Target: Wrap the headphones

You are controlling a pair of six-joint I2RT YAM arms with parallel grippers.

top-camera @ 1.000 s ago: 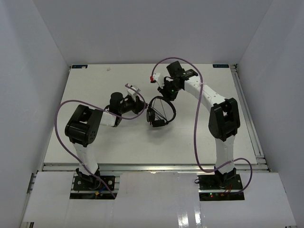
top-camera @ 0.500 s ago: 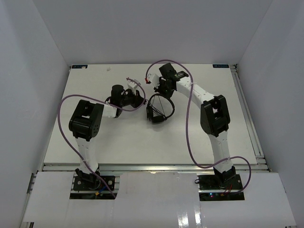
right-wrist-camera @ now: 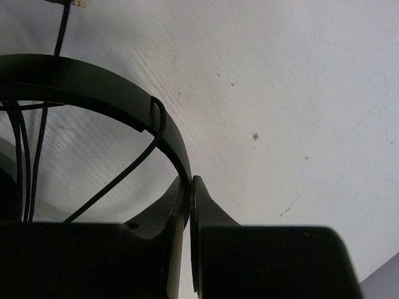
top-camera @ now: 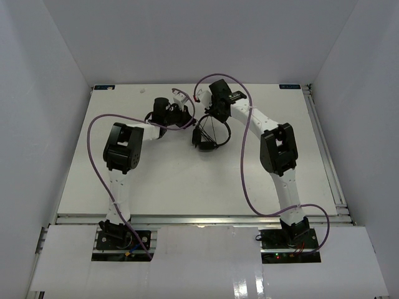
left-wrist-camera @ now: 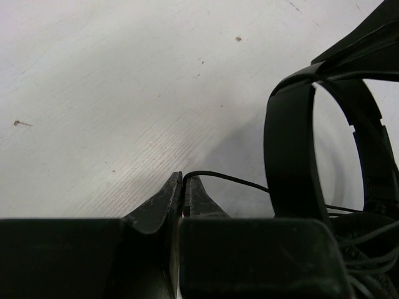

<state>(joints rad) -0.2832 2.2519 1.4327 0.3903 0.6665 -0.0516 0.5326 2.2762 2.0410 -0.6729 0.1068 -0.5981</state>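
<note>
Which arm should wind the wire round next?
Left, probably. The left gripper pinches the cord, so it can carry it round, while the right gripper is clamped on the headband, holding it steady.

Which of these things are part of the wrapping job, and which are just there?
In the job: headphones, their headband pinched by the right gripper; cord, pinched by the left gripper.
Just there: purple cables on the arms; white table.
</note>
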